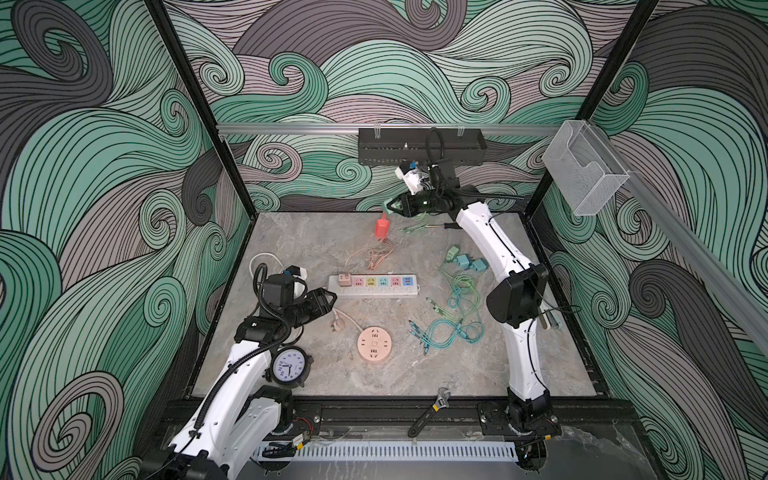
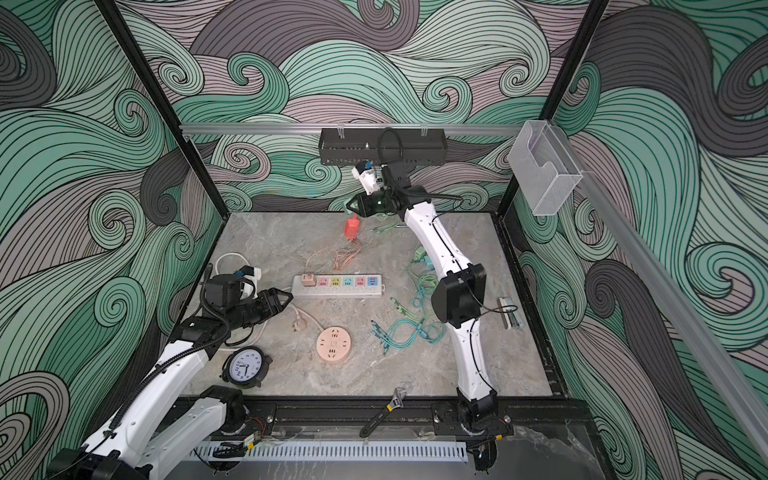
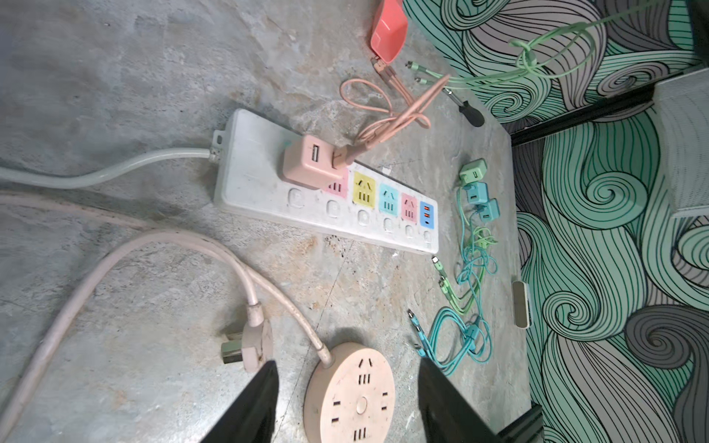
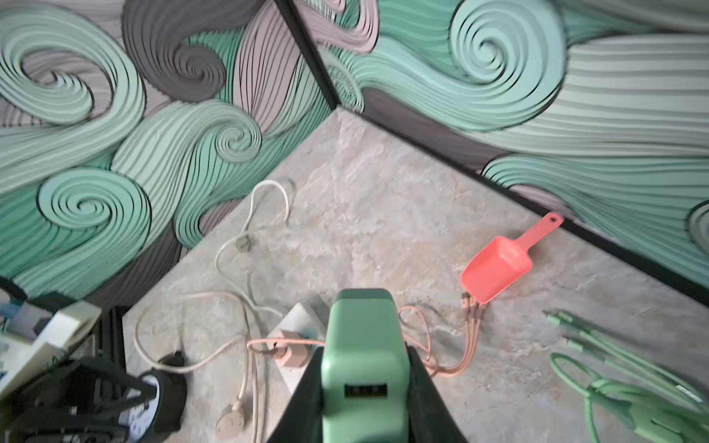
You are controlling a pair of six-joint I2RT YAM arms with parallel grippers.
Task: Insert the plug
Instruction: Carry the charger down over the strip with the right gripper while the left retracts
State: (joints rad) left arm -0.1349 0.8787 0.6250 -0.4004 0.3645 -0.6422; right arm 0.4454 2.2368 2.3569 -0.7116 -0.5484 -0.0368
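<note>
Well, starting on the left, the black left gripper (image 1: 330,296) hovers low by the left end of the long white power strip with coloured sockets (image 1: 374,293), its jaws apart and nothing between them. A pink cube adapter (image 1: 344,279) already fills the strip's leftmost socket, so the pink socket (image 1: 371,282) beside it and those to its right look free. Farther right, toward the back wall, the black right gripper (image 1: 392,206) is clamped on the mint-green cube plug (image 4: 362,337), held up in the air and well apart from the strip. I'd judge that plug to be light, hard, smooth-sided plastic, so it could twist between the pads if pushed off-axis. A hold across its flat flanks, as now, seems sound. Its prongs are hidden from me. The strip looks light and may slide, so the left gripper could steady its bare end. Room is decent, with open stone tabletop around the strip, though the coral plastic scoop (image 1: 382,227) and loose pink cable (image 1: 374,255) lie under the likely path, and a tangle of teal and green cables (image 1: 453,320) crowds the right.
</note>
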